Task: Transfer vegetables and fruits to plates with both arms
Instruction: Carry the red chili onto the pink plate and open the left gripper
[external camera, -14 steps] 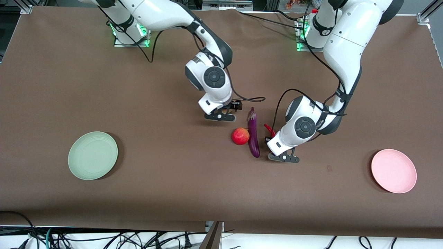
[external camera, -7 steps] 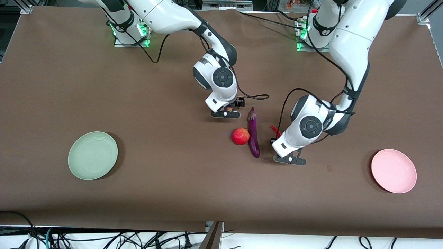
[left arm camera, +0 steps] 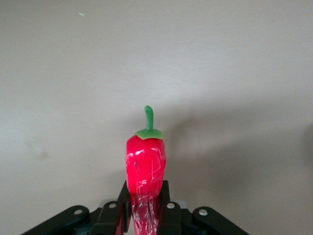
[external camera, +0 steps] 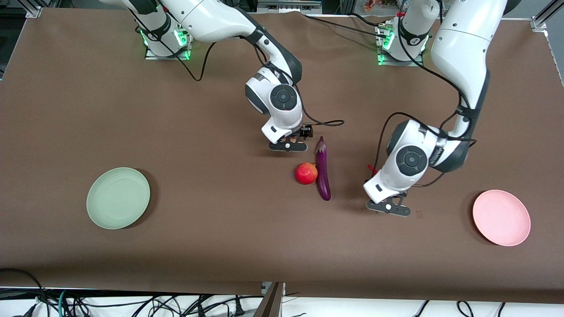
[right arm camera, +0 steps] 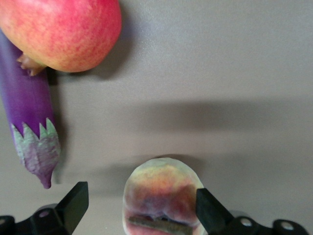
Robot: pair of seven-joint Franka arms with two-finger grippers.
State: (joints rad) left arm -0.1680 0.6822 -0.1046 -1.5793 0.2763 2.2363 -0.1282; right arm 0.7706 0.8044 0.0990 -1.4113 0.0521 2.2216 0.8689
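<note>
A: Status on left gripper (external camera: 388, 207)?
B: Clamped on chili pepper (left arm camera: 145, 169), stem end pointing out past the fingertips. Up in the air over bare table, between eggplant (external camera: 323, 169) and pink plate (external camera: 501, 217).
A: Heading for the drop?
B: Toward the left arm's end of the table, slightly nearer the front camera. Plate well apart from the gripper. Nothing in the path.
A: Right gripper (external camera: 288, 145)?
B: Jaws wide apart, straddling peach (right arm camera: 163, 196), not yet squeezed. Down at the table, just beside the eggplant's stem cap.
A: Peach axis?
B: Round, no preferred axis. Only constraint: eggplant running lengthwise toward the camera right alongside, red fruit (external camera: 306, 173) touching its flank. Probably enough clearance for the finger on that side.
A: Target for the peach?
B: Green plate (external camera: 118, 198), well apart, toward the right arm's end. Closer arm for it, by judgement.
</note>
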